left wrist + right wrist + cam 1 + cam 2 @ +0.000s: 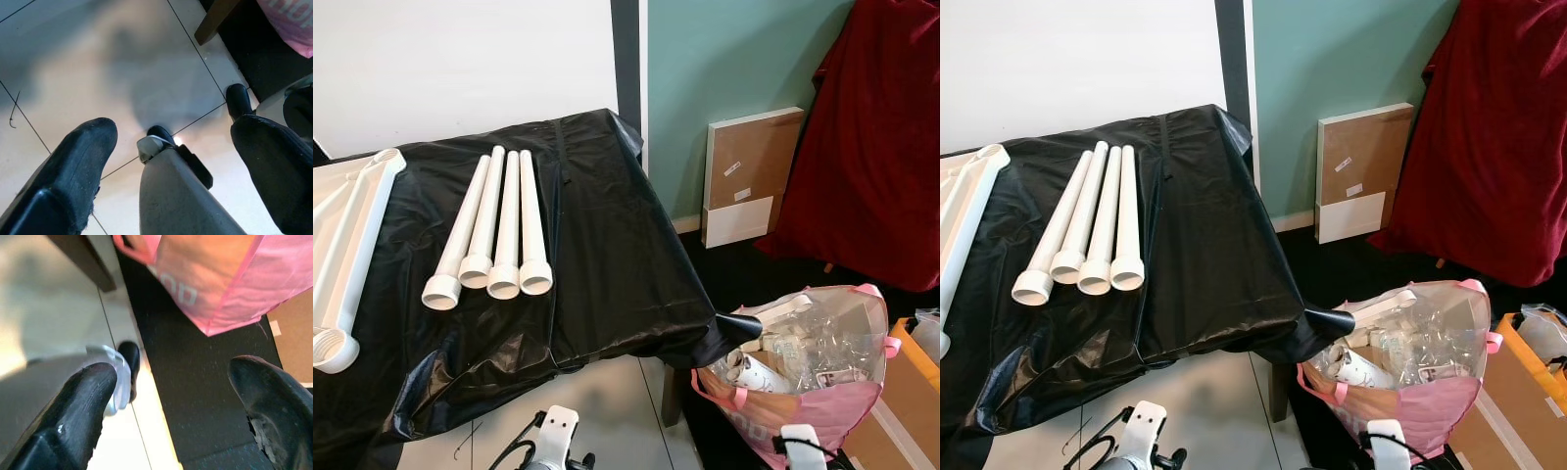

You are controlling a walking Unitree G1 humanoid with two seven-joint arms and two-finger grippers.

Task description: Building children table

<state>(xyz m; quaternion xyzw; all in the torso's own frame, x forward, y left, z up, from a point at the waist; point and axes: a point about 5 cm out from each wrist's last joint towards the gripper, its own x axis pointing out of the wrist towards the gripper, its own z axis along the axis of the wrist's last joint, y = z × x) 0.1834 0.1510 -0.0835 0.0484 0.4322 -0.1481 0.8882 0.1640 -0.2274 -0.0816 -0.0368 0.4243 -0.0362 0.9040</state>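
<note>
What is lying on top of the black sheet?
On the black sheet lie four white tubes side by side and a white frame at its left end. The table beneath is covered; one dark leg shows.

The left pincer (173, 147) hangs over a pale tiled floor (98, 73), its two black fingers (78, 161) spread apart with nothing between them. A grey robot leg (181, 196) stands between them, near a dark table leg (215, 22) and pink bag (293, 24).
</note>
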